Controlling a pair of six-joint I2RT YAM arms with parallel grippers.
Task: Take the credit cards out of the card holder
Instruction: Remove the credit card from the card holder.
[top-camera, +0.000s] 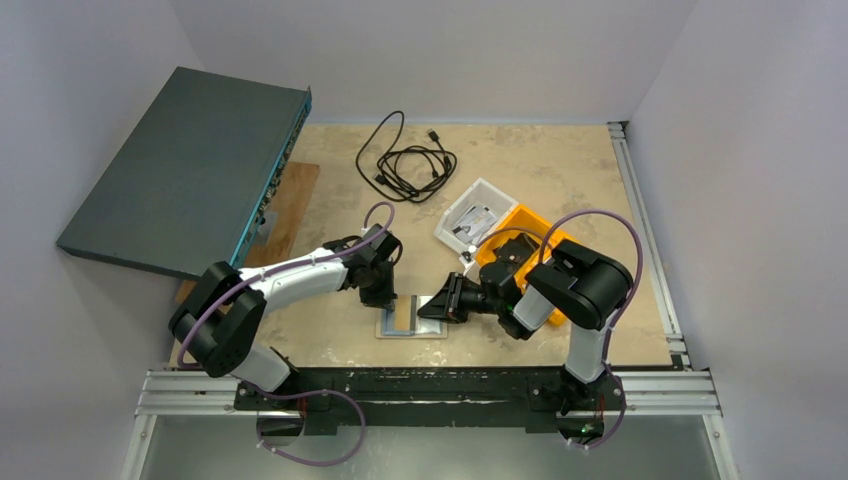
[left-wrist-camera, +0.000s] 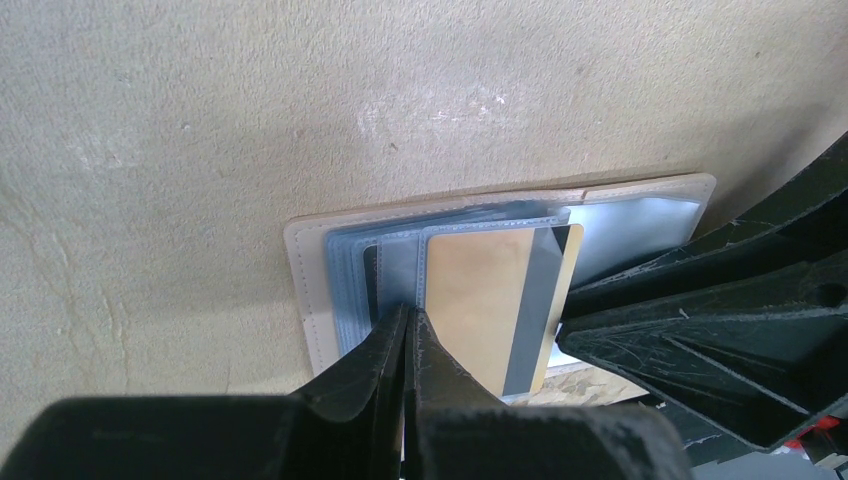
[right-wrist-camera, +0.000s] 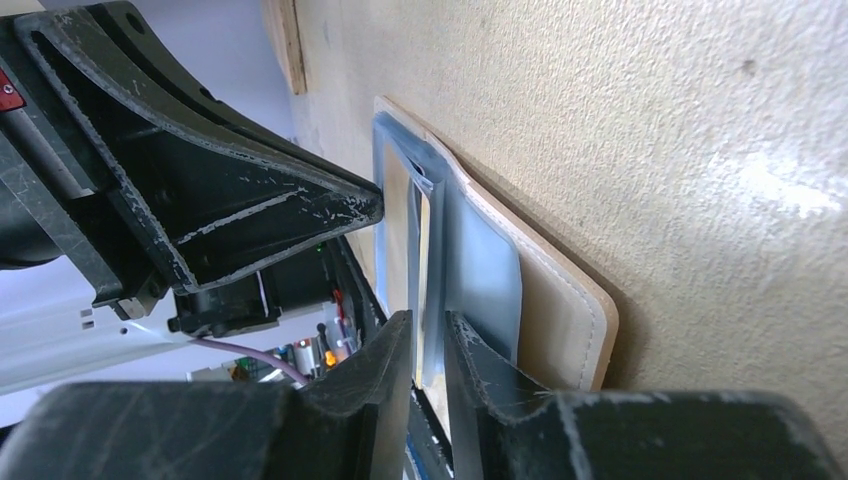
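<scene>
The cream-beige card holder (top-camera: 396, 330) lies open on the table by the near edge, its blue-grey clear sleeves (left-wrist-camera: 350, 280) showing. A gold credit card (left-wrist-camera: 480, 300) with a grey stripe sticks partway out of a sleeve toward the right. My left gripper (top-camera: 388, 298) is shut, its tips (left-wrist-camera: 410, 312) pinching the sleeve's left edge. My right gripper (top-camera: 432, 308) comes in from the right and is closing (right-wrist-camera: 428, 318) on the thin edge of the card (right-wrist-camera: 424, 250). The holder's cream cover (right-wrist-camera: 560, 300) lies flat behind it.
A white tray (top-camera: 452, 225) and an orange bin (top-camera: 532, 222) stand at the back right, close to my right arm. A black cable (top-camera: 405, 160) lies at the back. A dark grey box (top-camera: 185, 170) and a wooden board (top-camera: 290, 210) sit at the left.
</scene>
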